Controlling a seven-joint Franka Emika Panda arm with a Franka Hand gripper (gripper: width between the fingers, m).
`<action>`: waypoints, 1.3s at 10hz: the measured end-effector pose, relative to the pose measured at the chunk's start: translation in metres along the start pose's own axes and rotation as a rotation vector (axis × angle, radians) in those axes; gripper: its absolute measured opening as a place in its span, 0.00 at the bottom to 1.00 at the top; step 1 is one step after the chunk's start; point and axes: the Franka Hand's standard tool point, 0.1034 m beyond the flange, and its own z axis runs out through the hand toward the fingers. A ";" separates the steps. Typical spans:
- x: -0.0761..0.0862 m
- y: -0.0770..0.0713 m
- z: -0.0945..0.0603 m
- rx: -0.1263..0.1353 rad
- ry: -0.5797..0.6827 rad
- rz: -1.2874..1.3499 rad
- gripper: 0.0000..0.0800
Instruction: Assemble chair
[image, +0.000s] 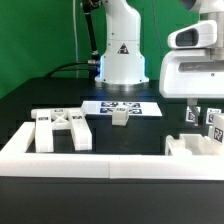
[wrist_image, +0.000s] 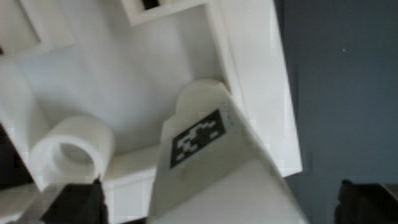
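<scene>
- Two pieces, a panel (image: 62, 128) and a block (image: 120, 117), are laid apart on the bench (image: 30, 100).
- The gripper (image: 203, 118) is held over a tagged piece (wrist_image: 199, 140), jaws spread wide.

X-braced panel (image: 62, 128): flat, at 8 o'clock.
Small block (image: 120, 117): centre, just beside marker board (image: 125, 106).
Gripper (image: 194, 116): 3 o'clock, above tagged chair pieces (image: 195, 146).
Border wall (image: 100, 160): 6 o'clock.
</scene>
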 end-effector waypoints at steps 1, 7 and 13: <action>0.000 0.001 0.000 -0.005 0.001 -0.089 0.81; 0.000 0.005 0.002 -0.022 -0.003 -0.326 0.78; -0.001 0.004 0.004 -0.018 0.000 0.031 0.36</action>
